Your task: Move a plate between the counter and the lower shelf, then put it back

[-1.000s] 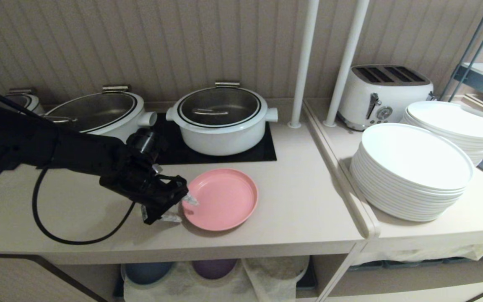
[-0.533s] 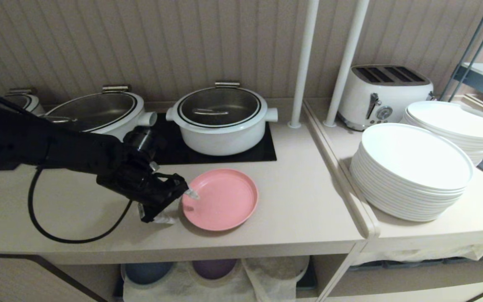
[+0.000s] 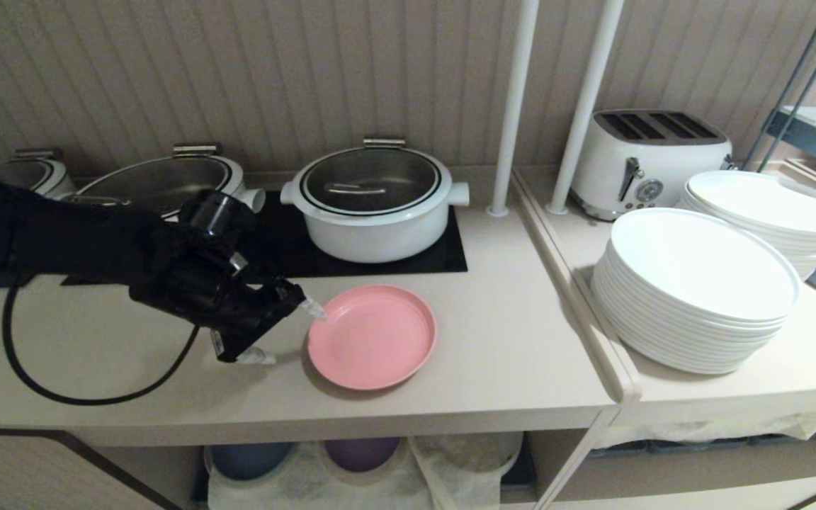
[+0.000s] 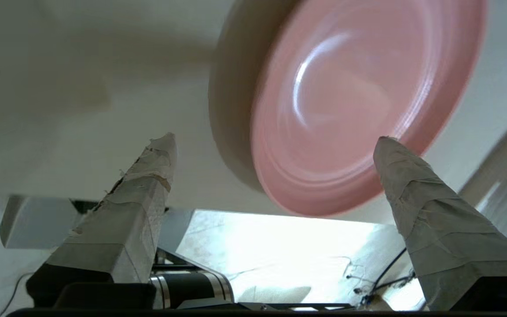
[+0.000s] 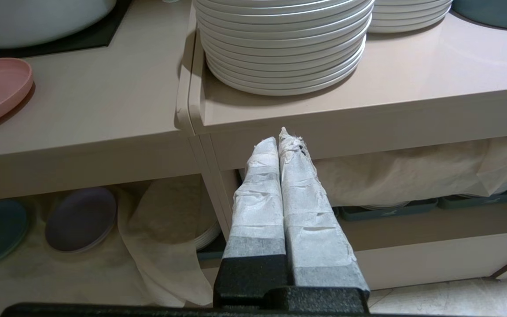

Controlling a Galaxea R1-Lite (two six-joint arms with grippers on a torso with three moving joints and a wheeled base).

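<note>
The pink plate [image 3: 372, 336] lies flat on the beige counter [image 3: 507, 361], just in front of the black hob. My left gripper [image 3: 286, 333] hovers at the plate's left edge, open, its taped fingertips [image 4: 156, 158] wide apart and holding nothing. In the left wrist view the plate [image 4: 354, 101] lies beyond the tips, the right one overlapping its rim. The lower shelf [image 5: 134, 187] under the counter holds a white cloth with a blue and a purple plate. My right gripper [image 5: 284, 134] is shut and empty, parked low in front of the shelf divider.
Two white pots [image 3: 376, 202] stand on the hob [image 3: 450, 258] behind the plate. Right of the raised counter seam are two stacks of large white plates [image 3: 695, 290], a toaster [image 3: 645, 159] and one white pole [image 3: 514, 106]. The left arm's black cable [image 3: 61, 386] loops over the counter.
My left gripper has opened wider and drawn back to the left. The plate stays where it was on the counter.
</note>
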